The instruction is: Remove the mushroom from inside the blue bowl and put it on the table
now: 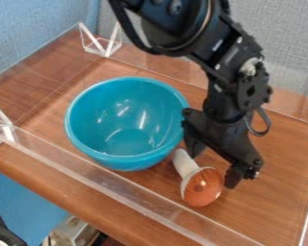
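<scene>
Gripper: the black gripper (221, 161) hangs nose-down from the arm, jaws spread wide, clamped on nothing. One finger comes down at the left, close to the bowl's right side; the other reaches lower at the right, its tip near the table just beside the mushroom's cap. The mushroom's stem lies just below the left finger; whether either finger touches it cannot be told from this angle.

Mushroom: the mushroom (200, 184) lies on its side on the table, outside the bowl, close to the bowl's lower right side and near the front acrylic wall.

Mushroom's axis: its long axis runs from upper left to lower right in the picture. The cream stem points up and left toward the bowl; the glossy reddish-brown cap points down and right toward the front edge.

Blue bowl: the blue bowl (126, 123) stands upright, left of the gripper, with nothing visible inside it.

Table: the table (66, 72) is reddish-brown wood grain, edged by low clear walls.

Arm: the black arm (183, 34) comes in from the top of the view and bends down over the bowl's right side.
</scene>
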Motion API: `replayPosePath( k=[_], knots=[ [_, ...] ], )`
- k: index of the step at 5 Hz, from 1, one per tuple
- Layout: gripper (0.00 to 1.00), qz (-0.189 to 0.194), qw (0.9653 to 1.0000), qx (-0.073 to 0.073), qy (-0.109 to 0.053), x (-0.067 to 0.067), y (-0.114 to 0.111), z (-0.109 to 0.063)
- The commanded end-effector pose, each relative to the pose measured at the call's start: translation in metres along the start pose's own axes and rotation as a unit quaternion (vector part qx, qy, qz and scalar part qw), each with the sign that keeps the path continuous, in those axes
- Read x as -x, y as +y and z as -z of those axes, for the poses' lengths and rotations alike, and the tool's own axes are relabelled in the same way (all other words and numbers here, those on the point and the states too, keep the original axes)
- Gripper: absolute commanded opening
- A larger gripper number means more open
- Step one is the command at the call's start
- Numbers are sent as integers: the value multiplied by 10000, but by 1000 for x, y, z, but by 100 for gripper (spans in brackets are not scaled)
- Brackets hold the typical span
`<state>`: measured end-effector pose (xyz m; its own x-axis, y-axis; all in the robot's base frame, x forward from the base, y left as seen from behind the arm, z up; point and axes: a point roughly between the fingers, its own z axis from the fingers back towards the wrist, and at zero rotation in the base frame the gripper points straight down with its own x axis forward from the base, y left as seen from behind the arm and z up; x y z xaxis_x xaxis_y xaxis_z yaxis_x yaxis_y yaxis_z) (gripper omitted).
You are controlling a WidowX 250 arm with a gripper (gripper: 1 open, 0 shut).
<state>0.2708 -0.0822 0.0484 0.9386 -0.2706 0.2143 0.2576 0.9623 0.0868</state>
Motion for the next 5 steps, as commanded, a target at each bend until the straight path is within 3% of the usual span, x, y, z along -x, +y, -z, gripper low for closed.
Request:
replayPosePath(
  k=[1, 4, 5],
  knots=[
    [100, -132, 9998, -59, -116, -8, 9, 1],
    [100, -151, 9998, -125, -40, -10, 14, 14],
    [0, -169, 9998, -137, -28, -11, 15, 16]
  ],
)
